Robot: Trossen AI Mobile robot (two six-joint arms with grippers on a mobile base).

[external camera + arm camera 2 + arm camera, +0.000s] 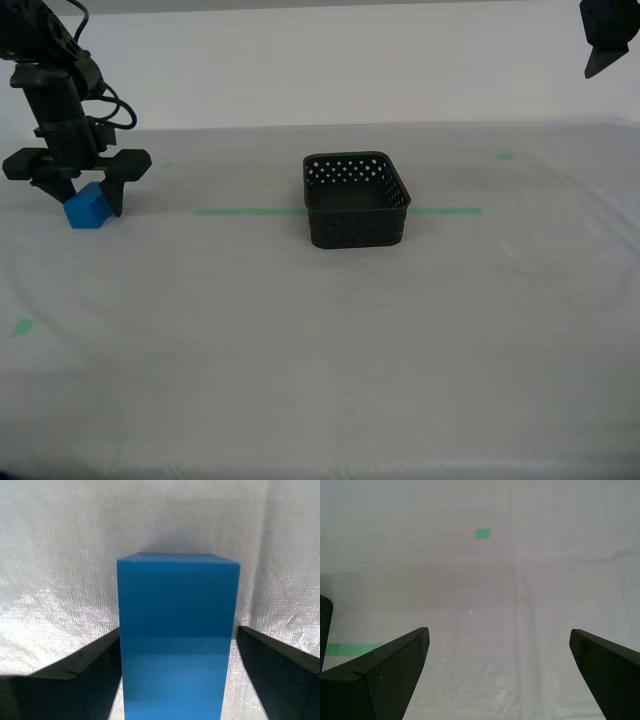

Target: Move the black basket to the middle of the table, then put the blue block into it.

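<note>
One wide table [320, 380] fills most of the exterior view, covered in whitish-grey sheeting that shows a fine woven sheen in the second wrist view. A long green tape line [245, 211] runs across it a little above the frame's middle, and small green tape marks sit near the lower left edge [21, 327] and the upper right [506, 155] of the exterior view.

The black basket [356, 200] stands upright just right of the frame's centre in the exterior view, straddling the tape line, its perforated walls showing rows of small round holes and its inside holding nothing that can be seen. A dark sliver at the edge of the first wrist view may be its wall, though that cannot be told for sure.

The second gripper [78, 190] reaches down at the exterior view's left, well apart from the basket. Its jaws are spread on either side of the blue block [88, 207]; in the second wrist view the block [177, 635] stands between the two dark fingers [75, 680], with one finger seeming to meet its side and a thin gap at the other, so a firm grasp cannot be told. The block rests on the sheeting at about the tape line's level.

The first gripper [608, 40] hangs high in the exterior view's upper right corner, well above the table. Its jaws stand wide apart in the first wrist view [497, 680], with only bare sheeting and a green mark [482, 532] between them.
</note>
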